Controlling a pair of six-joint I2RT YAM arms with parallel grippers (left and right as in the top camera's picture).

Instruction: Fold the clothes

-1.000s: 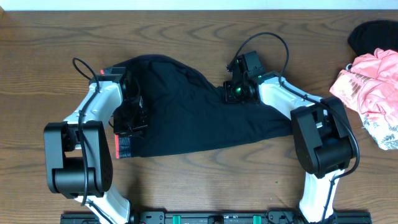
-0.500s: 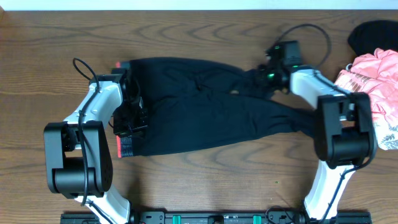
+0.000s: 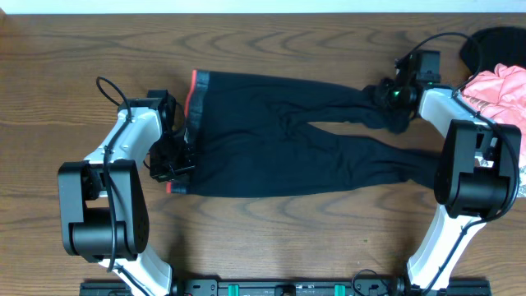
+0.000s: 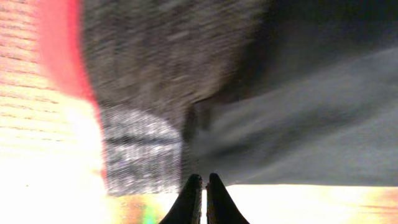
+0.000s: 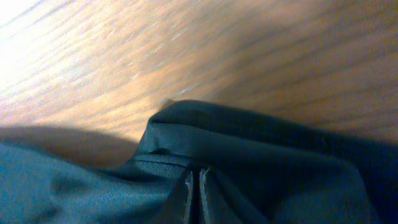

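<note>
Wood-grain table, overhead view: leggings lie spread flat across the middle, waistband at the left w/ its coral-red edge showing, both legs running right. Upper leg ends at the right gripper; lower leg reaches the right arm's black joint block. Left gripper sits on the waistband's lower corner. Its wrist cam shows the tips pressed together at the grey-speckled band's edge, not holding the fabric. Right wrist cam: fingers nearly closed, narrow slit only, black fabric bunched betw. them, so that's a pinch on the leg end. Far right, apart from the leggings: pink garment, black cloth above it, floral cloth below.
</note>
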